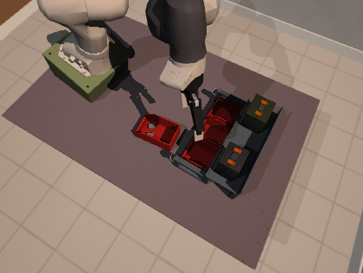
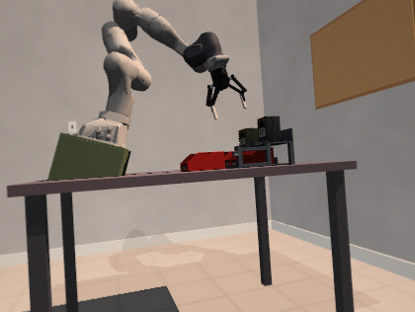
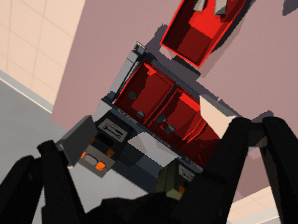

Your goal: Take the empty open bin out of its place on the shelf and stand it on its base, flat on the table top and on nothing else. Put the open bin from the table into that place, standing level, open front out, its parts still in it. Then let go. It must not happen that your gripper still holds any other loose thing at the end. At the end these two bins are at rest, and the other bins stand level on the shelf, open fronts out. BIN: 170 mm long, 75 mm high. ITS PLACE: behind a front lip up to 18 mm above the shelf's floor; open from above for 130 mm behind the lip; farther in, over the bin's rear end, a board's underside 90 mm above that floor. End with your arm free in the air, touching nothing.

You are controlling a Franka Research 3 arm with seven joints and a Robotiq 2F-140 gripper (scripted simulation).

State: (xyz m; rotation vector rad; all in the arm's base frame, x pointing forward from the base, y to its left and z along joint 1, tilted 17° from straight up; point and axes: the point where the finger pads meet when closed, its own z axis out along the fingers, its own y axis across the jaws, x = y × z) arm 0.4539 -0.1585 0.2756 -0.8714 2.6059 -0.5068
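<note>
My gripper (image 1: pixel 192 118) (image 2: pixel 229 112) (image 3: pixel 145 114) is wide open and empty, high above the shelf (image 1: pixel 190 166) (image 2: pixel 291 154). A red open bin (image 1: pixel 167 135) (image 2: pixel 207 161) (image 3: pixel 192 32) with a few grey parts stands on the table before the shelf. Three red bins sit side by side in the shelf. The end bin (image 1: pixel 202 152) (image 3: pixel 150 89) nearer the table bin and the middle bin (image 1: pixel 219 130) (image 3: pixel 186 107) hold grey parts. The bin at the far end (image 1: pixel 229 109) (image 3: pixel 201 147) shows no parts, but my finger hides some of it in the wrist view.
A dark box (image 1: pixel 232 163) (image 2: pixel 269 129) (image 3: pixel 111 150) and an olive box (image 1: pixel 257 117) (image 2: pixel 248 136) (image 3: pixel 169 180), both with orange latches, stand on the shelf's upper board behind the bins. The arm's green base block (image 1: pixel 91 88) (image 2: pixel 89 158) stands at the table's other end.
</note>
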